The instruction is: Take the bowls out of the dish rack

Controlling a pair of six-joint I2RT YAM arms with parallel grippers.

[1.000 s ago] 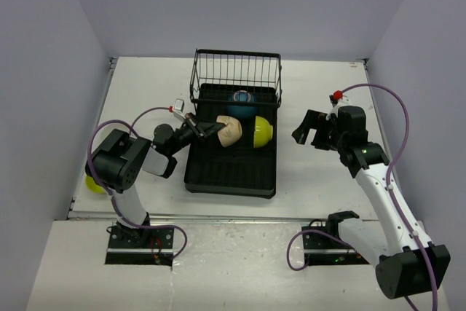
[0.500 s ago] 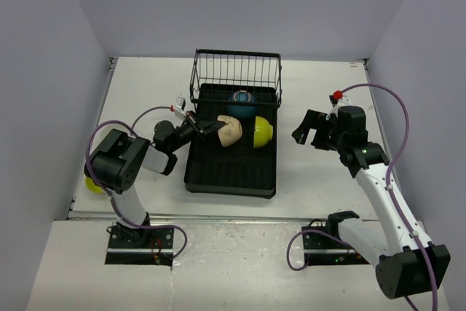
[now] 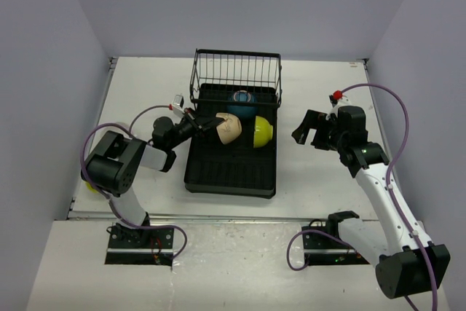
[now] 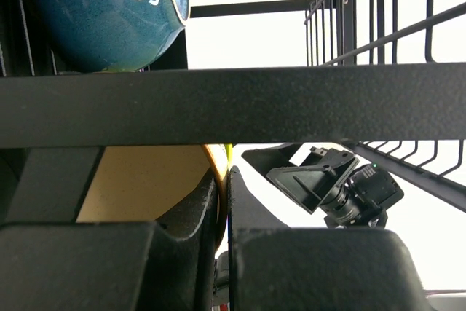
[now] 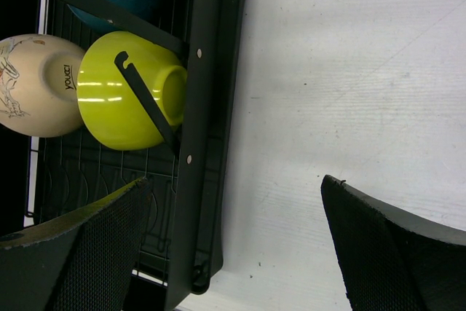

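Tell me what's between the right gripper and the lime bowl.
Between the right gripper and the lime bowl: bare table, then the rack's side wall. The right wrist view shows it.

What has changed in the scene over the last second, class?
The left gripper, clamped on the cream bowl at its rim, drew back slightly leftwards as its arm's elbow swung outwards. The bowl shifted only a little with it. The right gripper, green bowl, blue bowl and rack stayed put.
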